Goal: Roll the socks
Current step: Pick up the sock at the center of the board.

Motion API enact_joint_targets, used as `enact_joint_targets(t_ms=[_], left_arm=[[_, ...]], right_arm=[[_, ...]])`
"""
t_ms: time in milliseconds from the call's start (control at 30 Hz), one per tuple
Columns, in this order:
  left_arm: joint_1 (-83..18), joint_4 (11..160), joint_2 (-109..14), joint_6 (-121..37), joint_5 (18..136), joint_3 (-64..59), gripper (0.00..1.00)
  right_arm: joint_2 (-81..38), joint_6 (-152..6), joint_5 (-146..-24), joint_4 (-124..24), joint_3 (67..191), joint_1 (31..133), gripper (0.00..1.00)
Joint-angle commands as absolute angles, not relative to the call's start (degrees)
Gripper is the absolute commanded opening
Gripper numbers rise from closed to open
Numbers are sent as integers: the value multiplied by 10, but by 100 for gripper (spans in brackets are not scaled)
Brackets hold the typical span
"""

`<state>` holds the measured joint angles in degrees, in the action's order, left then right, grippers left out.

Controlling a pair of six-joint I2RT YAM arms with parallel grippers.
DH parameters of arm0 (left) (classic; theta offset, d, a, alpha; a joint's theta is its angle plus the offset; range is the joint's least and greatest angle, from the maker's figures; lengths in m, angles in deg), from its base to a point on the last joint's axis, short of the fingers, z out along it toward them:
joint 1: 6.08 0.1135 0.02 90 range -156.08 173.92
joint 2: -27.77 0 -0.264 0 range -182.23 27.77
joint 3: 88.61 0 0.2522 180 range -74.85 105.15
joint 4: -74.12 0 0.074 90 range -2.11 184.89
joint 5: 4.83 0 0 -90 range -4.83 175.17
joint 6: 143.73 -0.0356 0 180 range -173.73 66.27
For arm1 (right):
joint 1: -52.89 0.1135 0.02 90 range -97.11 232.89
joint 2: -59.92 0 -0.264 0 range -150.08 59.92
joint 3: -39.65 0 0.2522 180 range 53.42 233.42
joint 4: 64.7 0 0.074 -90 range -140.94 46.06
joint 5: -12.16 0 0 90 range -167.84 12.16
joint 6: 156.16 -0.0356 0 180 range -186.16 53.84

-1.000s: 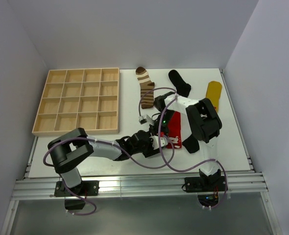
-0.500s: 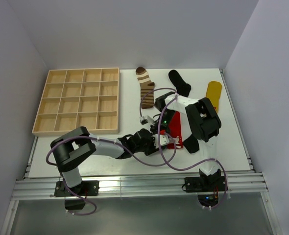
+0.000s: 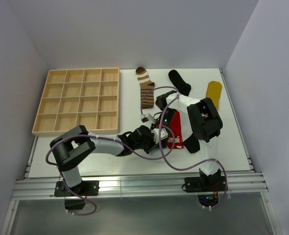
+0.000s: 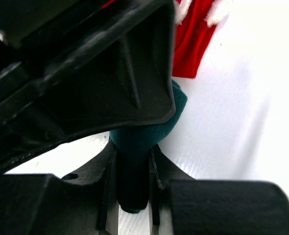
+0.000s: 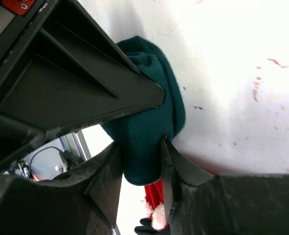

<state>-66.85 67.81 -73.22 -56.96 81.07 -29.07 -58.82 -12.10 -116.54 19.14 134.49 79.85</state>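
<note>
Both grippers meet over the dark teal sock (image 3: 174,132) at the table's middle. My left gripper (image 3: 156,138) is shut on a fold of its dark teal fabric (image 4: 134,161), with a separate red sock (image 4: 193,39) lying beyond. My right gripper (image 3: 159,126) is opening around another bunch of the teal fabric (image 5: 144,132); red cloth with white trim (image 5: 156,205) shows below. The brown-cream striped sock (image 3: 145,85), a black sock (image 3: 180,82) and the yellow sock (image 3: 213,94) lie at the back. A black sock (image 3: 191,145) lies by the red one, partly under the right arm.
A wooden compartment tray (image 3: 78,100) stands at the back left. White walls close in the table on three sides. Purple cables (image 3: 154,98) loop over the middle of the table.
The left gripper has shifted a little left and back with the teal fabric in it. The right gripper has opened a little around the sock, nearly in place.
</note>
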Motion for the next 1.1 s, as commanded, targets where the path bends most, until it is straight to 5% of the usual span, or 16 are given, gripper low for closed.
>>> enact_joint_targets(t_ms=[0,1067], left_arm=[[-662,678,-734,-500,781,-310,0],[-499,658,-516,-327,753,-363,0]], right_arm=[[-549,-153,-1157,137,1366,788,41],[-466,-282,-1140,116,1486,666,45]])
